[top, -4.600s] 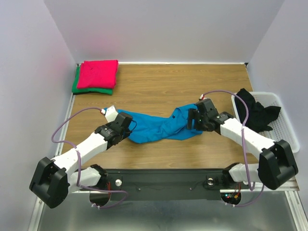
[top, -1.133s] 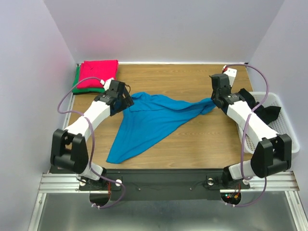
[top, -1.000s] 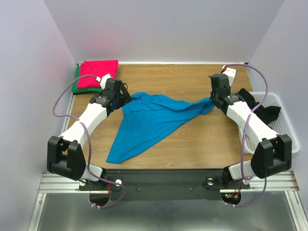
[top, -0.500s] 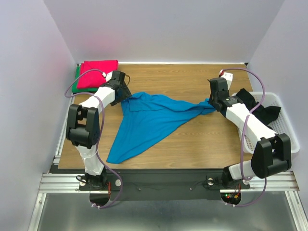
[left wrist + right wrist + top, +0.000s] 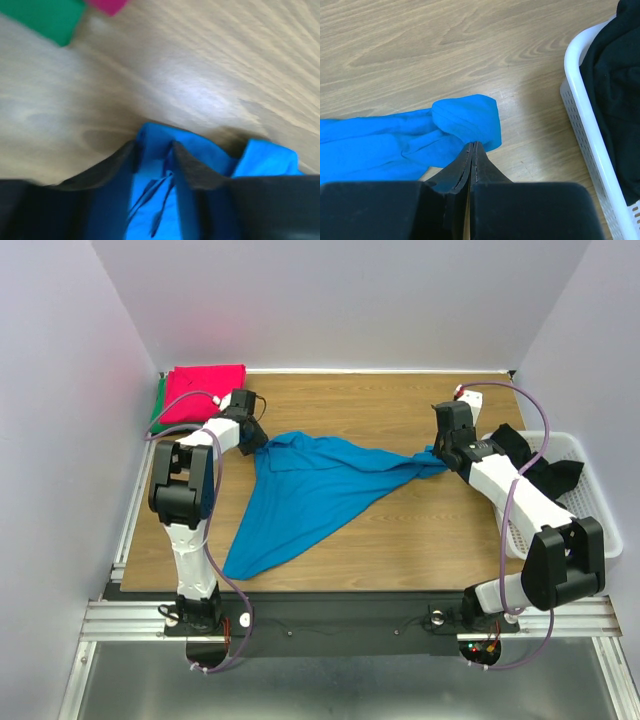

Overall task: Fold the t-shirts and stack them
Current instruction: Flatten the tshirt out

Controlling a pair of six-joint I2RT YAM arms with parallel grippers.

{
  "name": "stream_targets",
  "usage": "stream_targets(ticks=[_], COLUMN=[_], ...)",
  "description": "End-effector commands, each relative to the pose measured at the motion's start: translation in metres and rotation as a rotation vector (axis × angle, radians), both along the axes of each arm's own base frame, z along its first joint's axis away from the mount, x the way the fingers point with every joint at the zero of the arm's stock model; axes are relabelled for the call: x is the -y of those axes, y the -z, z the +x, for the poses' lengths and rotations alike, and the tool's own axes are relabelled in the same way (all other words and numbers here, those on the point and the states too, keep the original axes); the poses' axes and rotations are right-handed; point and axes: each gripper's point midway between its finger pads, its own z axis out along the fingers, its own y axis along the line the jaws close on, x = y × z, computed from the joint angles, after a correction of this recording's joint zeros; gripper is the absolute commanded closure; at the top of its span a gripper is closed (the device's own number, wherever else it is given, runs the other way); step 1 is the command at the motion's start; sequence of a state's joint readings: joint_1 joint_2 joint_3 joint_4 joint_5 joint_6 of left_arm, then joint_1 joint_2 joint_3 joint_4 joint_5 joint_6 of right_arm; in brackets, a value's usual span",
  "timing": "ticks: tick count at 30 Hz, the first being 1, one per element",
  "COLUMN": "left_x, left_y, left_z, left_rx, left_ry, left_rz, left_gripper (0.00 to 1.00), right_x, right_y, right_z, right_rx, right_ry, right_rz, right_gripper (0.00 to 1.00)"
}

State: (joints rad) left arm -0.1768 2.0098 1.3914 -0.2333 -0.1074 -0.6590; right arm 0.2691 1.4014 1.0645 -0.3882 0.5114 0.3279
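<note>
The blue t-shirt (image 5: 315,490) lies unfolded mid-table, stretched between both grippers. My left gripper (image 5: 257,438) is at its back-left corner. In the left wrist view its fingers (image 5: 131,156) stand a little apart, blue cloth (image 5: 152,205) filling the gap at the left gripper (image 5: 154,150). My right gripper (image 5: 441,452) is shut on the shirt's right end, a bunched fold (image 5: 465,117) pinched at the right gripper's tips (image 5: 472,144). The red t-shirt (image 5: 205,390) lies folded on the green t-shirt (image 5: 157,405) at the back-left corner.
A white mesh basket (image 5: 597,502) with black cloth (image 5: 530,465) stands at the table's right edge, close to my right arm. Its rim (image 5: 580,115) shows just right of the right gripper. Walls close the table on three sides.
My left arm has swung back and left, and its jaws have narrowed around the blue shirt's back-left corner. The right gripper has shifted slightly left, still shut on the shirt.
</note>
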Motion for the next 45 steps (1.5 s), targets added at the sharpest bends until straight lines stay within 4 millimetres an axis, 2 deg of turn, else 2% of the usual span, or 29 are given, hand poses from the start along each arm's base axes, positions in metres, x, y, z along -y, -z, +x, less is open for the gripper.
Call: stream_targets(ticks=[1, 2, 4, 8, 9, 11, 12, 14, 15, 17, 18, 20, 21, 23, 24, 26, 27, 28, 29, 30, 31, 34, 39, 40, 41, 42, 44, 45], left_x=[0.017, 0.018, 0.017, 0.014, 0.015, 0.012, 0.01, 0.004, -0.003, -0.011, -0.019, -0.026, -0.033, -0.042, -0.051, -0.06, -0.07, -0.073, -0.08, -0.081, -0.084, -0.085, -0.082, -0.085, -0.086, -0.09, -0.092, -0.092], left_y=[0.006, 0.009, 0.006, -0.012, -0.033, -0.056, -0.089, -0.125, -0.163, -0.201, -0.241, -0.275, -0.313, -0.343, -0.372, -0.407, -0.436, -0.453, -0.475, -0.479, -0.495, -0.519, -0.545, -0.558, -0.561, -0.576, -0.587, -0.599], left_z=[0.006, 0.002, 0.0, -0.001, 0.003, 0.002, 0.002, -0.005, -0.013, -0.028, -0.043, -0.064, -0.084, -0.109, -0.131, -0.16, -0.187, -0.2, -0.226, -0.236, -0.251, -0.288, -0.322, -0.335, -0.342, -0.359, -0.377, -0.393], left_rx=[0.004, -0.002, 0.003, 0.036, 0.077, 0.112, 0.178, 0.243, 0.325, 0.396, 0.488, 0.561, 0.653, 0.711, 0.785, 0.86, 0.932, 0.981, 1.041, 1.057, 1.107, 1.187, 1.257, 1.292, 1.295, 1.343, 1.378, 1.425], left_ry=[0.031, 0.033, 0.025, 0.04, 0.047, 0.055, 0.057, 0.047, 0.025, 0.005, -0.017, -0.02, -0.038, -0.06, -0.091, -0.108, -0.127, -0.135, -0.146, -0.141, -0.146, -0.123, -0.073, -0.079, -0.078, -0.085, -0.081, -0.069], left_rz=[-0.082, -0.091, -0.093, -0.072, -0.074, -0.058, -0.057, -0.046, -0.033, -0.022, -0.016, -0.008, -0.013, -0.005, -0.006, -0.001, 0.009, -0.001, 0.003, 0.005, -0.002, -0.033, -0.059, -0.065, -0.061, -0.072, -0.079, -0.089], left_gripper=[0.65, 0.79, 0.99, 1.0, 1.0, 1.0, 1.0, 1.0, 1.0, 1.0, 1.0, 1.0, 1.0, 1.0, 1.0, 1.0, 1.0, 1.0, 1.0, 1.0, 1.0, 1.0, 1.0, 1.0, 1.0, 1.0, 1.0, 1.0], right_x=[-0.002, -0.002, -0.002, 0.002, 0.003, 0.009, 0.011, 0.013, 0.018, 0.024, 0.026, 0.03, 0.034, 0.037, 0.038, 0.044, 0.047, 0.047, 0.05, 0.051, 0.052, 0.047, 0.04, 0.04, 0.042, 0.041, 0.041, 0.04], right_y=[-0.01, -0.011, -0.012, -0.021, -0.03, -0.053, -0.066, -0.093, -0.114, -0.144, -0.157, -0.194, -0.213, -0.238, -0.256, -0.286, -0.309, -0.314, -0.333, -0.338, -0.349, -0.374, -0.399, -0.404, -0.412, -0.418, -0.427, -0.437], right_z=[0.009, 0.009, 0.009, 0.011, 0.014, 0.013, 0.012, 0.01, 0.002, -0.006, -0.01, -0.024, -0.035, -0.047, -0.055, -0.076, -0.093, -0.095, -0.113, -0.121, -0.132, -0.165, -0.198, -0.203, -0.212, -0.219, -0.232, -0.243], right_rx=[0.049, 0.05, 0.054, 0.074, 0.094, 0.148, 0.178, 0.246, 0.299, 0.376, 0.408, 0.498, 0.55, 0.612, 0.657, 0.74, 0.803, 0.815, 0.876, 0.895, 0.933, 1.024, 1.103, 1.117, 1.136, 1.152, 1.176, 1.205], right_ry=[-0.005, -0.004, -0.004, 0.009, 0.014, 0.035, 0.041, 0.053, 0.071, 0.093, 0.099, 0.1, 0.105, 0.103, 0.101, 0.097, 0.09, 0.085, 0.075, 0.07, 0.061, -0.021, -0.108, -0.119, -0.122, -0.137, -0.158, -0.182], right_rz=[0.002, 0.001, 0.001, -0.017, -0.022, -0.036, -0.034, -0.023, -0.015, -0.003, 0.002, 0.024, 0.037, 0.053, 0.068, 0.09, 0.108, 0.114, 0.135, 0.143, 0.157, 0.209, 0.266, 0.272, 0.277, 0.287, 0.297, 0.308], right_gripper=[1.0, 1.0, 1.0, 1.0, 1.0, 1.0, 1.0, 1.0, 1.0, 1.0, 1.0, 1.0, 1.0, 1.0, 1.0, 1.0, 1.0, 1.0, 1.0, 1.0, 1.0, 1.0, 1.0, 1.0, 1.0, 0.99, 0.99, 1.0])
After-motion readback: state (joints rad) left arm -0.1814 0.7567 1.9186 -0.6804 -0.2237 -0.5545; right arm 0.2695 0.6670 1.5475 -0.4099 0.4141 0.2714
